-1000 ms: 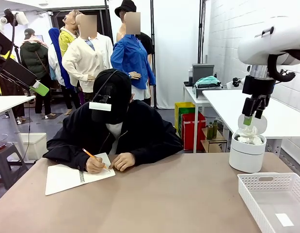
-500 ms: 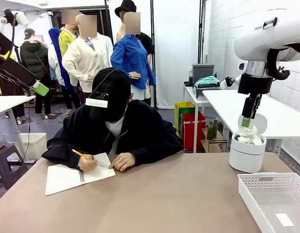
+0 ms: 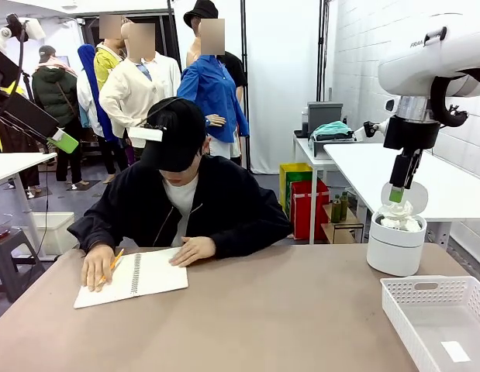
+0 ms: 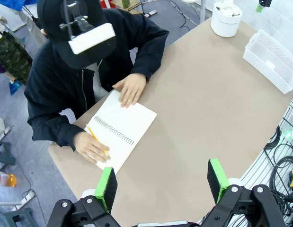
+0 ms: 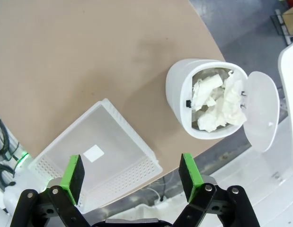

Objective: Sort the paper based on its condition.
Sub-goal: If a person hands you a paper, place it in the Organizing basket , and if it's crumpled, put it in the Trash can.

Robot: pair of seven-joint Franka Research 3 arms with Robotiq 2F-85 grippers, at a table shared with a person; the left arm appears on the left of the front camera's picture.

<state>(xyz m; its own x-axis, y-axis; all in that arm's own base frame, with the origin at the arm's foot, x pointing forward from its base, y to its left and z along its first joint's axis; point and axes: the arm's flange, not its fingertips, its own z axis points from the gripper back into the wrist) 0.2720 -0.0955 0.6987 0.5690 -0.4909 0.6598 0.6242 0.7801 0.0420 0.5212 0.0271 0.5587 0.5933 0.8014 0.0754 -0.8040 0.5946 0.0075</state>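
Hovering above the paper (image 5: pixel 216 101) in the bin (image 5: pixel 177 97) — both grippers (image 5: pixel 132 172) (image 4: pixel 163 182) spread, empty.

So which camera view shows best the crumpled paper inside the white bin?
The right wrist view: it looks down into the open white bin at the crumpled paper. The front view shows wads above the rim; the left wrist view shows them tiny.

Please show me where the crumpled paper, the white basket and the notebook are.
crumpled paper (image 5: pixel 216 101): right wrist view, on the wads inside the open bin.
white basket (image 3: pixel 395 307): front view, on its left wall.
notebook (image 4: pixel 129 120): left wrist view, on the blank right page.
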